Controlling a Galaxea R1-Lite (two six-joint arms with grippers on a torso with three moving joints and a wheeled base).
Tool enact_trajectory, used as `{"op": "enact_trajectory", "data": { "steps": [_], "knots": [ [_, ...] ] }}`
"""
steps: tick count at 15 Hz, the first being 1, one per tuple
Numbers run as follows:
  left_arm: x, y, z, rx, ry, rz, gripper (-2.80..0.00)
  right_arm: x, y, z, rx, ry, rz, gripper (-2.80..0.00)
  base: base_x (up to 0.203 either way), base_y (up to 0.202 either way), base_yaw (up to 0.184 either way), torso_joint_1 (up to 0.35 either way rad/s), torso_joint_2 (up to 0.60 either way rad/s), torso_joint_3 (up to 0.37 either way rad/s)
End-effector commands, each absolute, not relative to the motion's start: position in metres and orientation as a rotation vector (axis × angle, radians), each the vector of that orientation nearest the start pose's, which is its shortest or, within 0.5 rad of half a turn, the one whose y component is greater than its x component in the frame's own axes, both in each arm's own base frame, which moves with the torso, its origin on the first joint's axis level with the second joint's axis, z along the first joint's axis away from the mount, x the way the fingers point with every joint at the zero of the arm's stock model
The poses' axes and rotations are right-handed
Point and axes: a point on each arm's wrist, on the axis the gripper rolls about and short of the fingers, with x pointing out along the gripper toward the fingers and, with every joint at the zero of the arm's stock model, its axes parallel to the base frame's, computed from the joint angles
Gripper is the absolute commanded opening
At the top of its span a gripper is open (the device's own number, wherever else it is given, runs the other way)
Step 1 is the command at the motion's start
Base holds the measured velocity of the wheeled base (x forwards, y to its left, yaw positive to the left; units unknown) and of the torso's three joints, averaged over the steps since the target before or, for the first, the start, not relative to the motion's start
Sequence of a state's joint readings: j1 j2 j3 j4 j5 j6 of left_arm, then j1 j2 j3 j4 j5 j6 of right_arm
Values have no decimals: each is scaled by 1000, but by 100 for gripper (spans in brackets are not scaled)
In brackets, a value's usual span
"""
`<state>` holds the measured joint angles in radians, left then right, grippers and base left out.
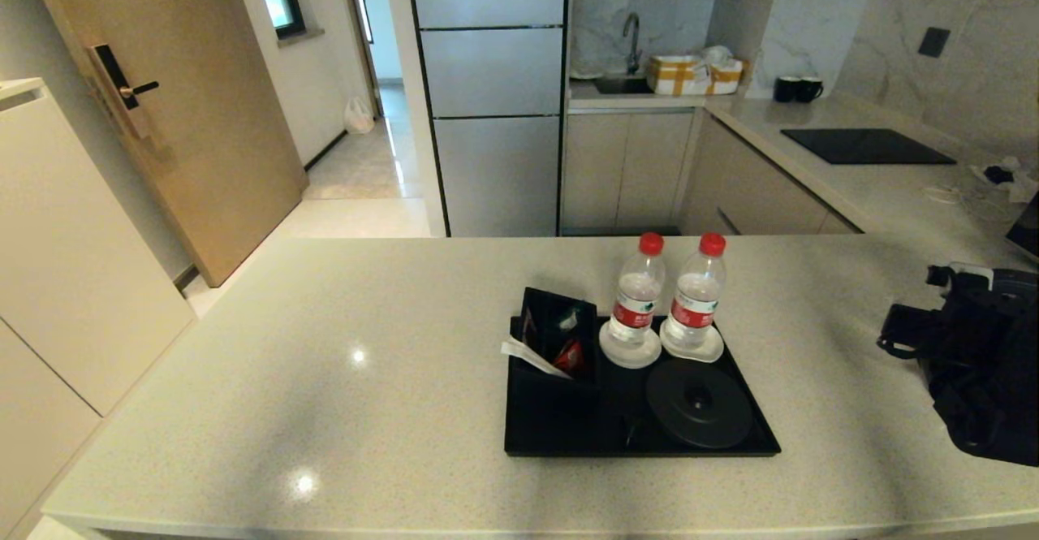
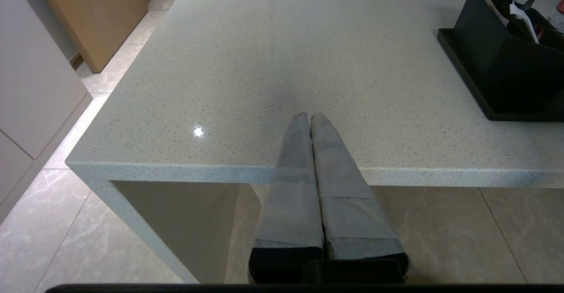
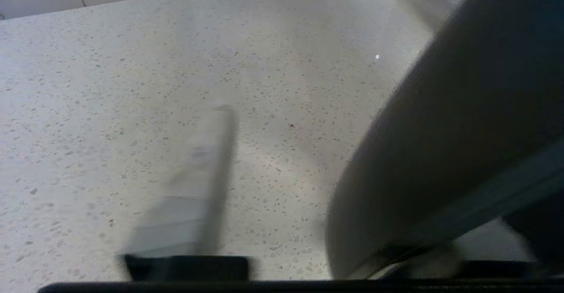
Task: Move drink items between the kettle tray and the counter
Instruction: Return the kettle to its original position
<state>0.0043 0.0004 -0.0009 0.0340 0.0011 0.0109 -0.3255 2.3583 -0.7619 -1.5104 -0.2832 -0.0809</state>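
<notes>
A: Kitchen behind, and a pale speckled bench (image 1: 325, 410) across the front. Where are the arms?

B: The right gripper (image 1: 903, 330) hangs low over the bench at 3 o'clock from the kettle tray (image 1: 560, 434), well apart from it. It is open; whether it is closing I cannot tell. Its wrist view is filled on one side by a big dark grey curved body, which I take for the kettle (image 3: 440, 152), just beside it. I cannot tell if they touch.

A: And the left one?

B: The left gripper (image 2: 309, 116) is parked at the bench's near edge, clenched on nothing.

A: What could go wrong?

B: The gripper could meet the kettle's round wall instead of the handle. Then it might shove the kettle along the glossy stone or tip it over.

A: And further out?

B: The kettle base (image 1: 700, 403) sits bare at the tray's 5 o'clock corner. The two bottles (image 1: 637, 296) stand on white coasters (image 1: 630, 353) right behind it, toward 12 o'clock. A kettle carried in from 3 o'clock could clip the nearer one; they look tall and light, so easily toppled. Set off-centre, the kettle would probably rest tilted. The box of sachets (image 1: 556, 337) at 9 o'clock seems out of harm's way.
</notes>
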Motion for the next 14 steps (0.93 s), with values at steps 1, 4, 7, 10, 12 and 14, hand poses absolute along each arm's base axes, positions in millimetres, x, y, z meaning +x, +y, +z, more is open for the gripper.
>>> {"op": "enact_trajectory", "data": {
  "steps": [1,4,7,10,12,14],
  "knots": [
    [-23,0,72,11,32,6,-280,362,-129,26,-77,111,-605,-280,0,0,0,0,0,0],
    [-23,0,72,11,33,6,-280,360,-128,24,-77,123,-604,-280,0,0,0,0,0,0],
    [-23,0,72,11,32,6,-280,354,-126,22,-78,138,-600,-280,0,0,0,0,0,0],
    [-23,0,72,11,32,6,-280,344,-122,35,-77,136,-585,-280,0,0,0,0,0,0],
    [-23,0,72,11,33,6,-280,337,-119,45,-78,130,-573,-280,0,0,0,0,0,0],
    [-23,0,72,11,32,6,-280,329,-116,58,-78,124,-572,-280,0,0,0,0,0,0]
  ]
}}
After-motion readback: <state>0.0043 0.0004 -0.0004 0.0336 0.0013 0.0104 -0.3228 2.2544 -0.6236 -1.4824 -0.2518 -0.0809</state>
